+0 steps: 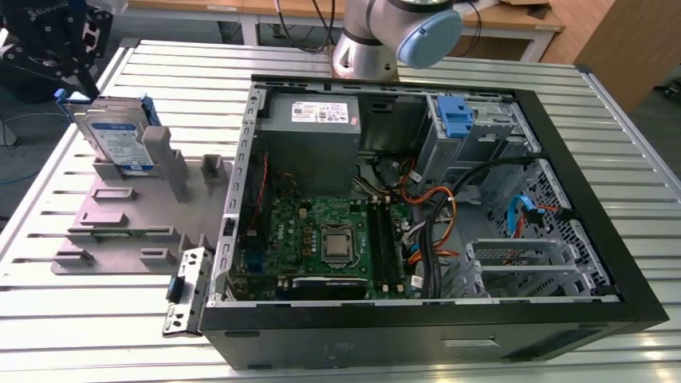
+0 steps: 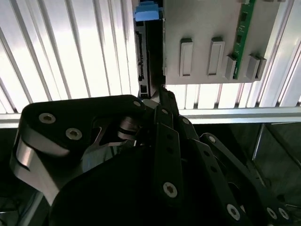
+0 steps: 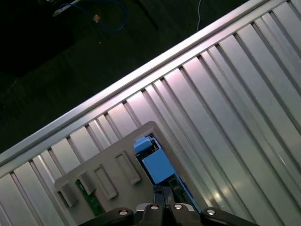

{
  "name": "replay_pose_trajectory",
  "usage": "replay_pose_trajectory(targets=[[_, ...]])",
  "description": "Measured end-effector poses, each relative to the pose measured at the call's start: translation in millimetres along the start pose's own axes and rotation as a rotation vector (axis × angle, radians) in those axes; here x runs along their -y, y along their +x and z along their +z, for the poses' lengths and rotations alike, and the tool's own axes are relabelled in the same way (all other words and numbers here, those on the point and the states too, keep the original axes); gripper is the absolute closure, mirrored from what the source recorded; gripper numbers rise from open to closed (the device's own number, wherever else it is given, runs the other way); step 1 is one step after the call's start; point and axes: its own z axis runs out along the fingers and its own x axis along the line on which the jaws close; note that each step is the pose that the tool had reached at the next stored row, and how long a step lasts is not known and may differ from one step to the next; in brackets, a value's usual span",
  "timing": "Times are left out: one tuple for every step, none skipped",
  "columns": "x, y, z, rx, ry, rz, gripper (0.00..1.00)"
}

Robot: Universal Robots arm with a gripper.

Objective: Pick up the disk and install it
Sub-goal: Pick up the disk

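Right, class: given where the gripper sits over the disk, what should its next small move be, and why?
Probably opening the shut fingers, before a short, straight descent onto the disk. In the exterior view the gripper is close above the disk's top edge, while the disk stands upright in the grey stand, outside the open computer case, so it looks not yet lifted.

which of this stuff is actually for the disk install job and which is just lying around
For the job:
disk, standing in the grey holder
end effector, close above it
open computer case

Lying about:
power supply box
blue bracket in the case
metal plate beside the case
green circuit strip in the holder
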Motion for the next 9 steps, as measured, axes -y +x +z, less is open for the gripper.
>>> replay_pose_trajectory(targets=[[0.0, 0.0, 0.0, -0.0009, 0.0001, -0.016, 0.89], [0.0, 0.0, 0.1, -0.0017, 0.0002, -0.032, 0.89], [0.0, 0.0, 0.2, -0.0026, 0.0003, -0.05, 0.89], [0.0, 0.0, 0.2, -0.0035, 0.0004, -0.066, 0.89], [0.0, 0.0, 0.2, -0.0043, 0.0005, -0.083, 0.89], [0.0, 0.0, 0.3, -0.0051, 0.0006, -0.099, 0.89], [0.0, 0.0, 0.3, -0.006, 0.0007, -0.116, 0.89], [0.0, 0.0, 0.4, -0.0068, 0.0008, -0.132, 0.89], [0.0, 0.0, 0.4, -0.0077, 0.0009, -0.149, 0.89]])
